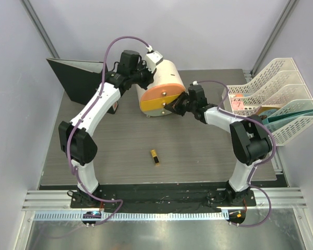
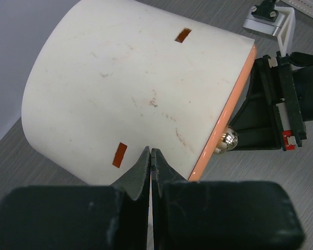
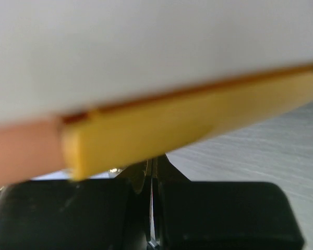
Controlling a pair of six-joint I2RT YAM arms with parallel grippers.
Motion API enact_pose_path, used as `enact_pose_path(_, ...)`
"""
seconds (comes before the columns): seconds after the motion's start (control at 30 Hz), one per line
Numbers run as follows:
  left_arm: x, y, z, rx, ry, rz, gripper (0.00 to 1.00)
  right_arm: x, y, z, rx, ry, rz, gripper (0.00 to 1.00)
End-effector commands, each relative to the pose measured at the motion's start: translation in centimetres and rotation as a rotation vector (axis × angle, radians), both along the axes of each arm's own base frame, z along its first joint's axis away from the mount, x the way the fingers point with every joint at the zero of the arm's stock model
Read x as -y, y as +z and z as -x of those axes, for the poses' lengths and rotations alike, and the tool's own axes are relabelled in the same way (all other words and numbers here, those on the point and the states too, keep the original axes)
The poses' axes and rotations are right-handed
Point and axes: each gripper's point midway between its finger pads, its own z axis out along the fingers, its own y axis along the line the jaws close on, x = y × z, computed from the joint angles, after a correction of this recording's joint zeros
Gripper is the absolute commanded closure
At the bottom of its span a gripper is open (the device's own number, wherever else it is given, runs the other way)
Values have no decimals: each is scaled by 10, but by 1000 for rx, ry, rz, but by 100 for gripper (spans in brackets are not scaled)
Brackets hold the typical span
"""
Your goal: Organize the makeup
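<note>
Lone black-gold lipstick tube (image 1: 155, 157) lies mid-table, well apart from arms. Left gripper (image 2: 151, 159) and right gripper (image 3: 152, 169), jaws pressed together, against cream cylindrical box (image 1: 167, 75) lying on its side, right one at yellow drawer front. Likely step: opening box; next needs purchase on drawer knob

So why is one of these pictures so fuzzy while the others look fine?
Right wrist view: the cylindrical box sits very close to the lens, so it is out of focus. Left wrist view: sharp, scuffs on the box showing, a glint on its metal knob. Top view: even light, soft shadows.

Even bright light, soft shadows, right wrist view heavily blurred
</note>
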Motion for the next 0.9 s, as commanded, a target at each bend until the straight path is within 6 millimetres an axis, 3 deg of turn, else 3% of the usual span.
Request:
enact_pose_path(0.0, -5, -23, 12, -73, -5, -45, 100, -13, 33, -28, 83, -26, -101, 99)
enact_pose_path(0.1, -7, -24, 13, -72, -2, -52, 100, -11, 35, -29, 80, -33, -98, 99)
enact_pose_path(0.23, -10, -24, 12, -62, 2, -69, 100, -5, 40, -16, 69, -33, -84, 99)
enact_pose_path(0.4, -9, -24, 11, -62, 4, -69, 100, 10, 18, 12, -22, -62, -81, 98)
enact_pose_path(0.43, -9, -25, 11, -63, 2, -70, 100, 14, 5, 20, -56, -67, -78, 97)
enact_pose_path(0.5, -8, -26, 11, -70, 0, -64, 100, 13, 6, 25, -66, -74, -131, 85)
enact_pose_path(0.57, -7, -27, 11, -73, -3, -61, 100, 13, -4, 30, -85, -76, -168, 62)
enact_pose_path(0.67, -6, -28, 12, -79, -6, -59, 100, 10, -9, 33, -104, -79, -228, 45)
enact_pose_path(0.77, -6, -29, 12, -81, -6, -60, 100, 9, -15, 30, -127, -116, -291, 34)
enact_pose_path(0.87, -7, -29, 14, -83, -7, -60, 100, 10, -24, 24, -140, -157, -333, 34)
